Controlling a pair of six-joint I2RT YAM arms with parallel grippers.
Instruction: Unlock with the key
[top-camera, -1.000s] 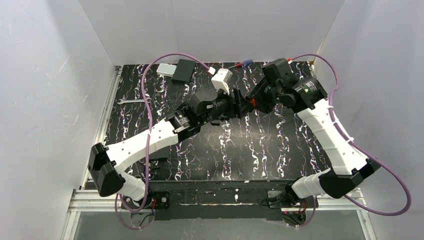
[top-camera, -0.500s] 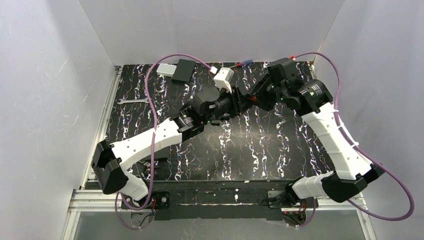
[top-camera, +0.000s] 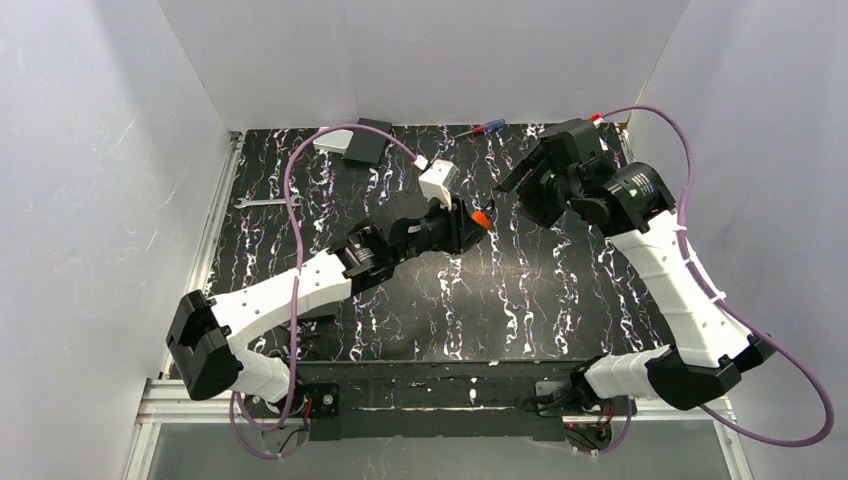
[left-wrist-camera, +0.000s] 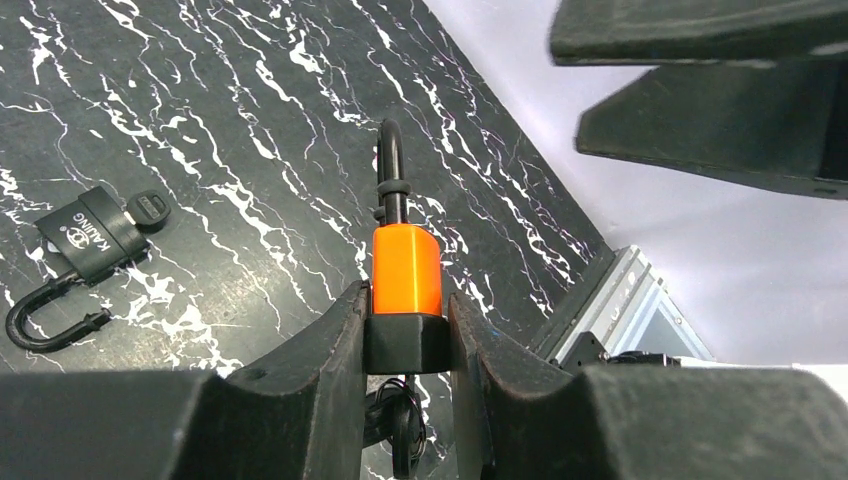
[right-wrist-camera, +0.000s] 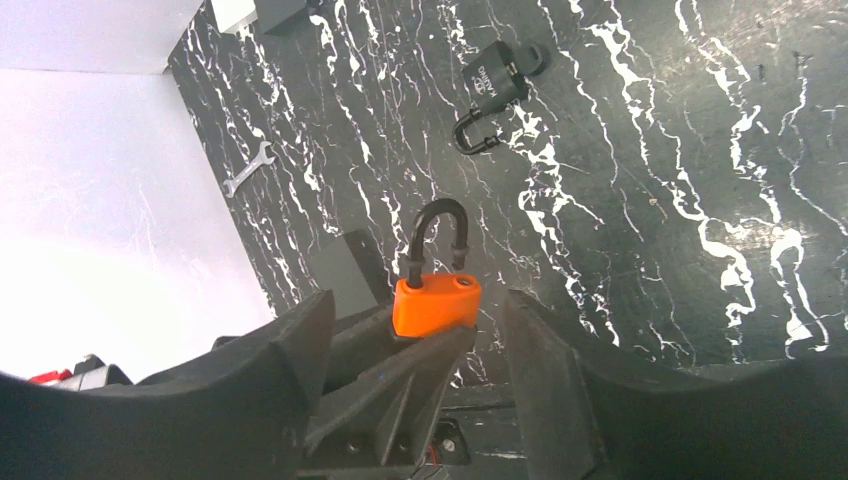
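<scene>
a: what took up the most room?

b: the black, white-veined counter (top-camera: 560, 300). both arms reached out over its far half.

a: and the left end effector (left-wrist-camera: 406, 318)?

b: clenched on the orange padlock (left-wrist-camera: 405, 268), which it held up off the counter. its fingers (left-wrist-camera: 320, 350) pressed the lock's dark base from both sides, and the black shackle (left-wrist-camera: 390, 170) pointed away from the wrist.

a: the right one?

b: the right end effector (top-camera: 513, 178) was released, its fingers spread wide with nothing in them. it hung just beside the orange padlock, facing it. from its own wrist camera the lock showed between the two spread fingers.

a: what else lay on the counter?

b: a flat black box (top-camera: 367, 141) sat at the far edge with a pale block (top-camera: 332, 140) against it. a silver wrench (top-camera: 262, 201) lay near the left rail, and a black padlock (left-wrist-camera: 88, 238) lay flat. one end of its hooked shackle (left-wrist-camera: 45, 325) looked free of the body.

a: and the key?

b: the key (left-wrist-camera: 150, 208) sat in the base of the black padlock. only its dark round head showed, with the blade hidden inside the lock. it was well apart from both end effectors.
</scene>
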